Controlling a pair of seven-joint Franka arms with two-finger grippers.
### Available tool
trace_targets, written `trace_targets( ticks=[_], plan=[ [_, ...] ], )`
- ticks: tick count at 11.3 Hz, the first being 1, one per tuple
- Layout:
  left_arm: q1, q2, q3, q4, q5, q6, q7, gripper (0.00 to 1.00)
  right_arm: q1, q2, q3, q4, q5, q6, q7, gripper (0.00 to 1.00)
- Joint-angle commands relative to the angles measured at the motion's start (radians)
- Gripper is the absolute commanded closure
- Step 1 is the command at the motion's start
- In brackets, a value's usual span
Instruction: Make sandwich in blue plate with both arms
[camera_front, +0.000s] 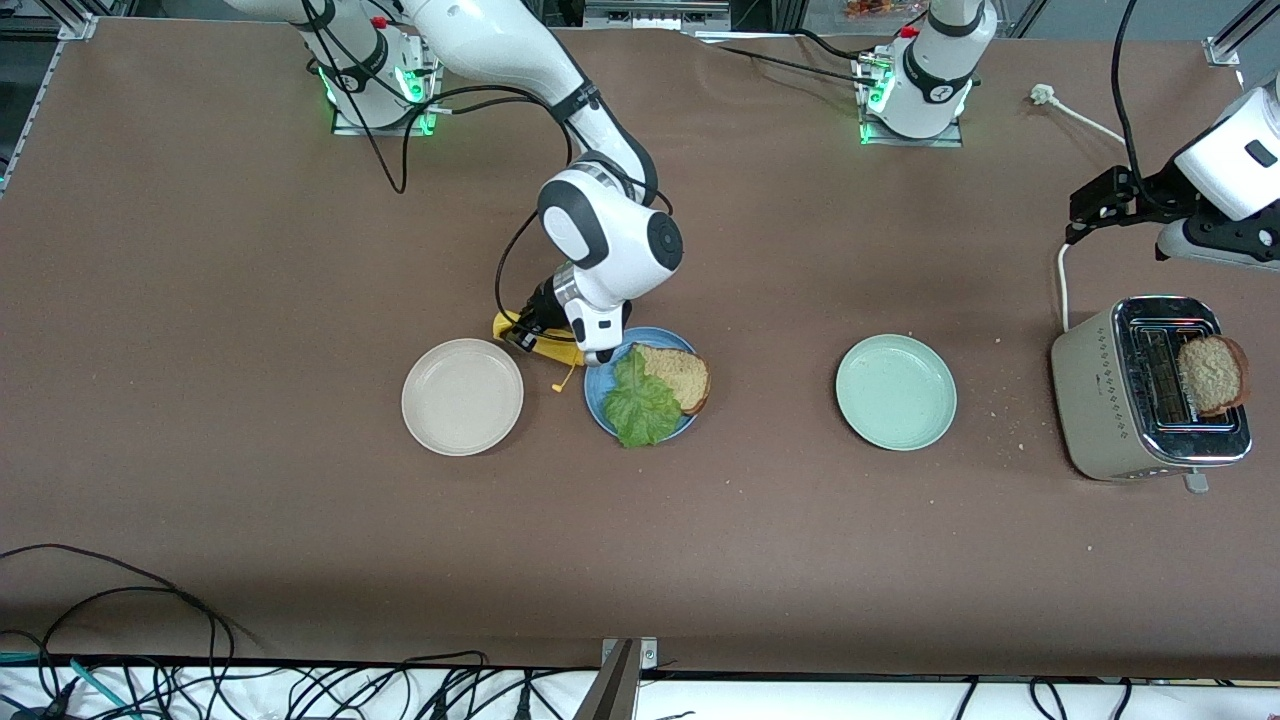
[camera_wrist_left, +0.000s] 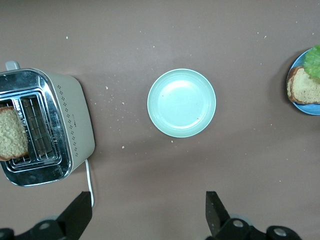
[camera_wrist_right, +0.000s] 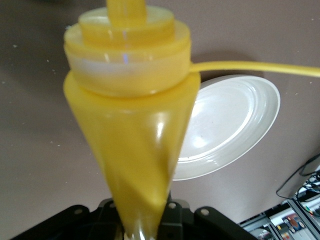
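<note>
Three plates lay on the brown tabletop (camera_front: 200, 300): a cream-white plate (camera_front: 462, 397), the blue plate (camera_front: 600, 400) and a pale mint-green plate (camera_front: 896, 392), in a row running from the right arm's end toward the left arm's end. Two bread slices were in view. One slice (camera_front: 682, 375) lay on the blue plate at about two o'clock on its rim, overhanging it slightly, with one crinkled lettuce leaf (camera_front: 640, 400) beside it, spreading down to about six o'clock. The second slice (camera_front: 1212, 374) stood in a slot of the single toaster (camera_front: 1100, 400) at the left arm's end of the tabletop.

The right hand (camera_front: 545, 335) was pinching one yellow squeeze bottle (camera_front: 530, 340), low over the tabletop between the white and blue plates, at about ten o'clock from the blue plate. The left hand (camera_wrist_left: 147, 215) hung high over the tabletop near the toaster, its fingers (camera_wrist_left: 215, 210) spread wide and holding nothing.

The front view showed the bottle only as a yellow sliver under the wrist; the right wrist view showed it close up, with its cone-shaped body (camera_wrist_right: 135, 150), ridged cap and a thin yellow strap, with the white plate (camera_wrist_right: 230, 130) beneath. The left wrist view alone showed the spread fingers, and looked down on the mint plate (camera_wrist_left: 181, 102), the toaster (camera_wrist_left: 65, 130) and the edge of the blue plate (camera_wrist_left: 311, 109).
</note>
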Motion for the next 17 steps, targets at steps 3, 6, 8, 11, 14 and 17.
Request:
trace_targets(
  ticks=[3,6,8,11,14,17],
  plan=[
    [0.002,-0.002,0.000,0.007,-0.019,-0.004,0.002,0.00,0.030,0.070,-0.018,0.087,-0.031,-0.061,0.032,1.00],
    [0.002,-0.002,0.000,0.007,-0.019,-0.004,0.002,0.00,0.029,0.079,-0.014,0.087,-0.032,-0.061,0.061,1.00],
    [0.002,-0.002,0.000,0.007,-0.019,-0.004,0.002,0.00,0.029,0.079,-0.014,0.087,-0.032,-0.061,0.061,1.00],
    [0.001,-0.002,0.000,0.007,-0.019,-0.004,0.002,0.00,0.020,0.076,-0.008,0.087,-0.028,-0.059,0.063,1.00],
    [0.004,-0.002,0.000,0.007,-0.019,-0.004,0.002,0.00,0.011,0.068,-0.007,0.087,-0.026,-0.059,0.061,1.00],
    [0.004,-0.002,0.000,0.007,-0.019,-0.004,0.002,0.00,-0.073,0.002,0.059,0.080,-0.016,-0.052,0.053,1.00]
  ],
)
